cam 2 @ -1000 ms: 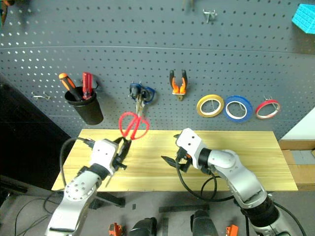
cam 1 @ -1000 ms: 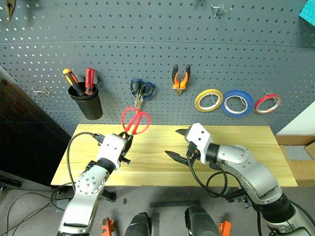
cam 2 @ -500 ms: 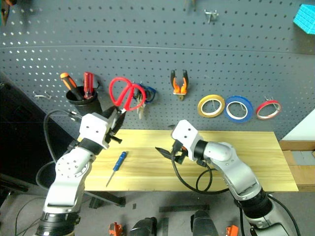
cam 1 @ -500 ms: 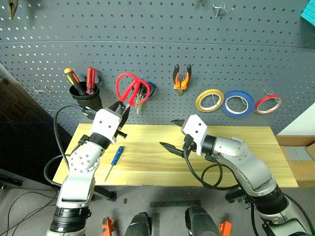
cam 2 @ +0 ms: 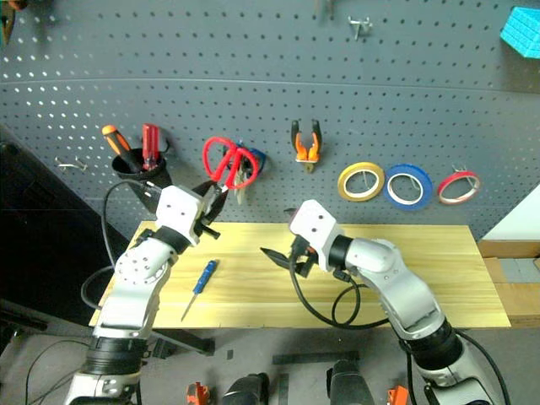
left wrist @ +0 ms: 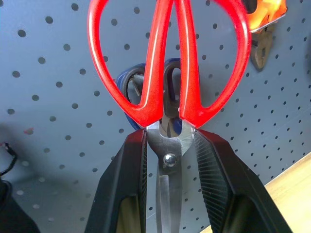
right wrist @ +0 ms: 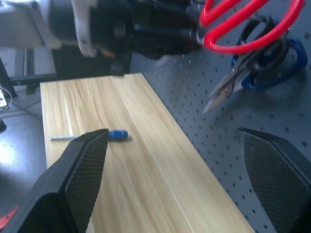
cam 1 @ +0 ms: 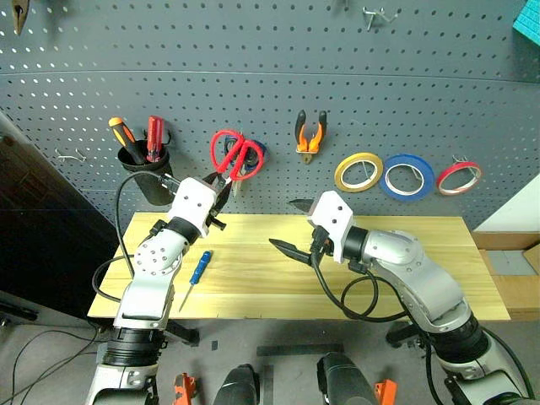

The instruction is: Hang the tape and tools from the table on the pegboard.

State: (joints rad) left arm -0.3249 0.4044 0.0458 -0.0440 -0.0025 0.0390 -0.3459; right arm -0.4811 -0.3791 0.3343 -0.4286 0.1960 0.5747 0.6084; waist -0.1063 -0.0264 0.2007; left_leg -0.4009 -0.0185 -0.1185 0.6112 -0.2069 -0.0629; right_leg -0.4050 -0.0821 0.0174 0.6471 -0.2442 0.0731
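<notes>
Head views. The pegboard [cam 1: 270,76] serves as the landmark. The left gripper [cam 1: 221,187] is raised in front of the pegboard, its jaws narrow and clamped on the red-handled scissors [cam 1: 234,154] near the pivot, handle loops uppermost. The red loops overlap the blue-handled scissors [cam 1: 253,156] hanging on the pegboard behind them. Also on the pegboard: a black cup [cam 1: 150,173] with the orange-handled and red-handled screwdrivers [cam 1: 139,137] to the left of the scissors, the pliers [cam 1: 310,132] to their right, then the yellowish tape ring [cam 1: 358,172], the blue tape ring [cam 1: 407,176] and the red tape ring [cam 1: 458,177] in a row. The table [cam 1: 422,253] stands below the pegboard; the blue-handled screwdriver [cam 1: 196,274] lies on it near its left end. The right gripper [cam 1: 288,224] hangs over the middle of the table, jaws wide, holding nothing.

Left wrist view. Two black fingers [left wrist: 127,189] pinch the steel of the red-handled scissors at the rivet. The blue-handled scissors sit against the pegboard directly behind; the pliers hang off to one side.

Right wrist view. Both fingers [right wrist: 82,170] stand far apart, nothing between them. Beyond them the blue-handled screwdriver lies on the table away from the pegboard edge, and the red-handled scissors cross in front of the blue-handled scissors on the pegboard.
</notes>
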